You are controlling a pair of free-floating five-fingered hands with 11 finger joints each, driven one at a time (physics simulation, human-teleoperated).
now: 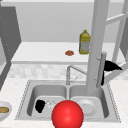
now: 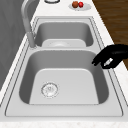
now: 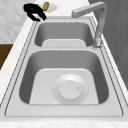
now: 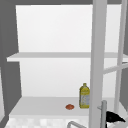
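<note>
Door (image 1: pixel 97 45) open; right robot hand (image 1: pixel 111 66) at its handle's (image 1: pixel 102 68) 3 o'clock, grasp unclear; left robot hand (image 1: pixel 40 105) curled, empty, above basin (image 1: pixel 35 92).

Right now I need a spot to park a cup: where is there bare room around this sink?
Left basin floor is bare beside the drain; left hand hovers at its front rim. Right basin holds a plate. The shelf is free left of the yellow bottle.

We see a white round plate (image 3: pixel 70 89) lying flat in the near basin of the grey steel double sink (image 3: pixel 15 82) — its angular grey faucet (image 3: pixel 96 22) rises at right. Far left, a black hand (image 3: pixel 33 12) hovers, fingers curled downward — just beside a white dish (image 3: pixel 52 8) holding a brown morsel (image 3: pixel 46 5).
</note>
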